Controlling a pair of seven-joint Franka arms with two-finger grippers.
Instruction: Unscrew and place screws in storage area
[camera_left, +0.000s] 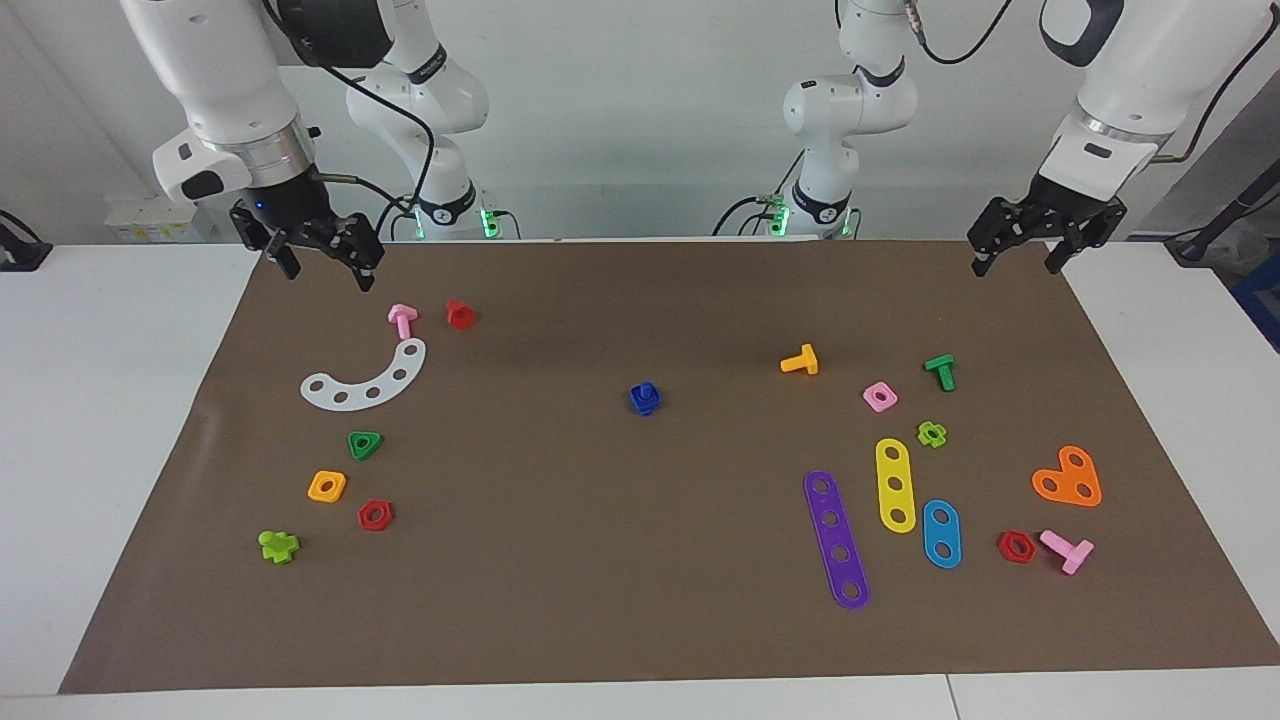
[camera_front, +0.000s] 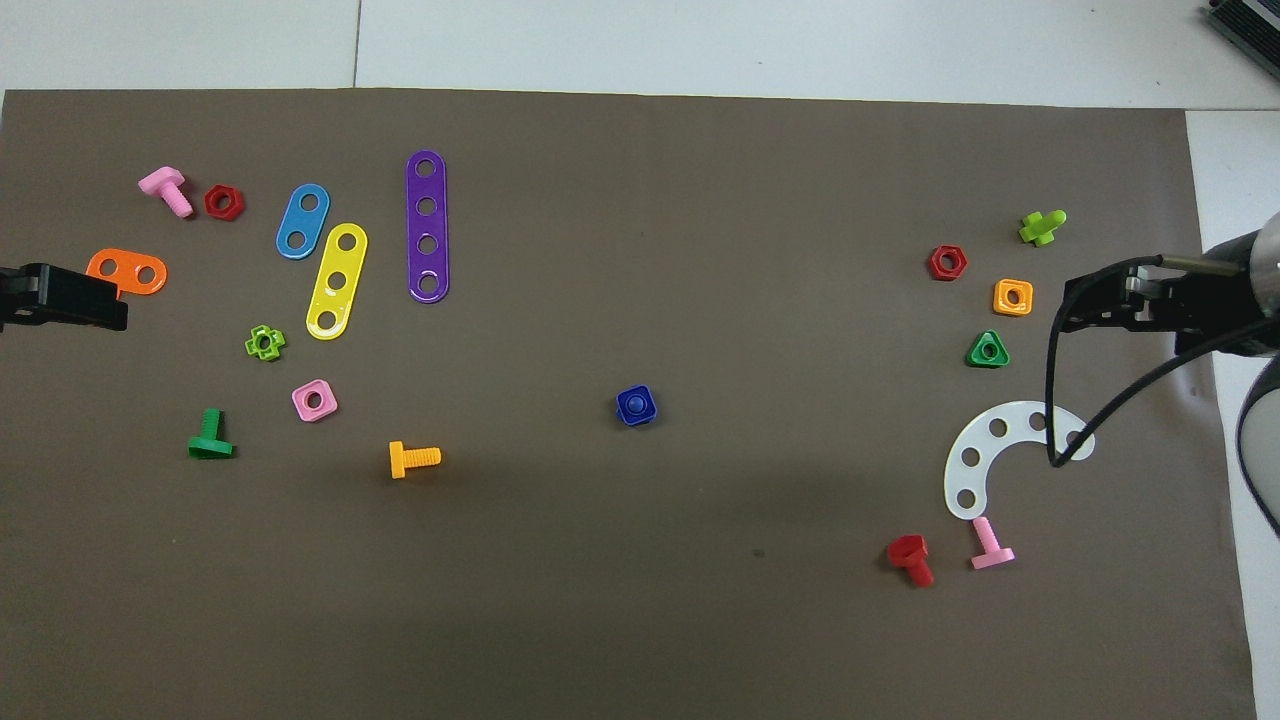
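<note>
Brown paper mat (camera_left: 640, 560): your open left gripper (camera_left: 1022, 262) and open right gripper (camera_left: 325, 268) hang well apart from the royal-blue plastic bolt-and-nut (camera_left: 645, 398) between them.

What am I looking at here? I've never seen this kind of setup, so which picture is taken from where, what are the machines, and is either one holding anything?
These are two robot arms at a table, each ending in a two-finger gripper. One picture faces the robots from across the table; the other looks steeply down from above their own end, so the sides are swapped between them.

The left gripper hangs open over the brown paper mat at its own end, holding nothing. The right gripper is also open and empty, over the mat's edge near an orange nut.

Alone in the middle of the mat sits the blue bolt and nut, apparently still joined. Clusters of coloured toy nuts, bolts and perforated strips lie toward each end, such as a purple strip and a white curved strip.
</note>
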